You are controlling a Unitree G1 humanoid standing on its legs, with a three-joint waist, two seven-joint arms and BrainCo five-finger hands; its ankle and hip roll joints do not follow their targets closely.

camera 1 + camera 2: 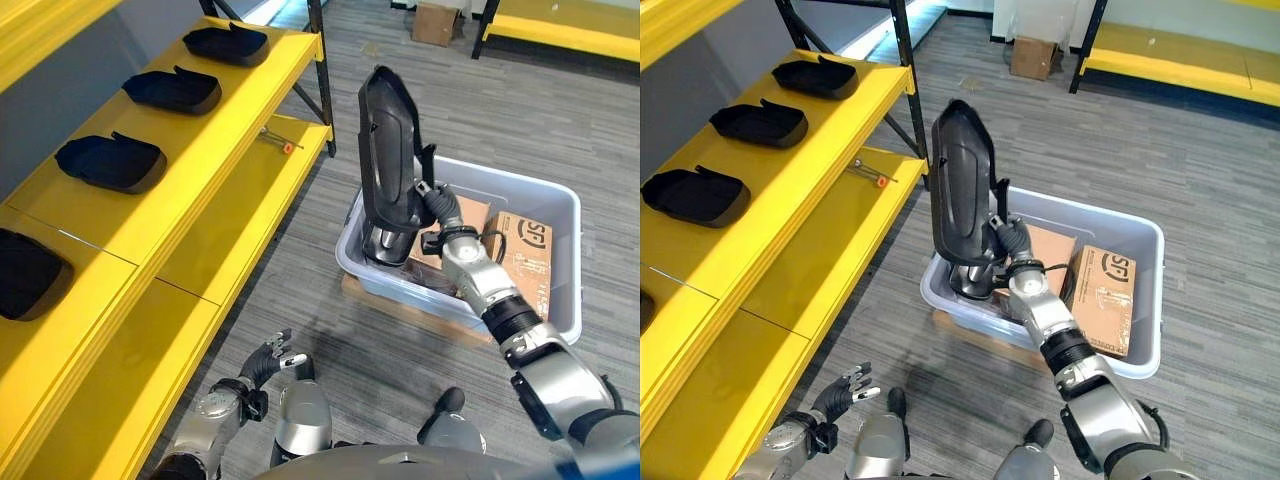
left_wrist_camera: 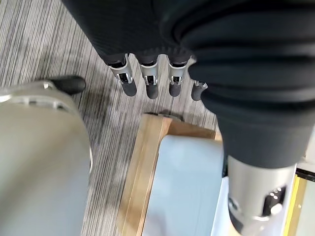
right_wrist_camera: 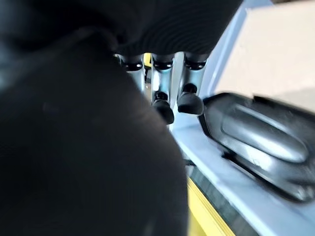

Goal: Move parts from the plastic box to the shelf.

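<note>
Already the long black moulded plastic part (image 1: 388, 160) stands nearly upright above the grey plastic box (image 1: 545, 205), its long axis running up and down with the top leaning a little away from the robot, its lower end at the level of the box's near-left rim. The right hand (image 1: 432, 200) has its fingers curled round the part's edge near its lower end, on the side facing the box; the right wrist view gives dark fingertips (image 3: 189, 102) against a black surface, which fits a grip, though the contact itself is blurred. The yellow metal shelf (image 1: 215, 130) lies to the robot's left, across a strip of grey carpeted floor (image 1: 500, 110), so I judge the coming move to be a sideways carry to the left with the part tipped from upright to lying flat.

Three similar black moulded parts (image 1: 110, 162) lie in a row on the upper shelf board, with a fourth at the view's left edge; the lower board looks free apart from a small orange-handled tool (image 1: 278, 140) near its far end. A black shelf post (image 1: 320, 70) stands at the far shelf corner and could catch the tall part. Brown cardboard boxes (image 1: 525, 250) remain inside the box. The left hand (image 1: 272, 358) hangs low by the shelf's near end, fingers relaxed and holding nothing.
</note>
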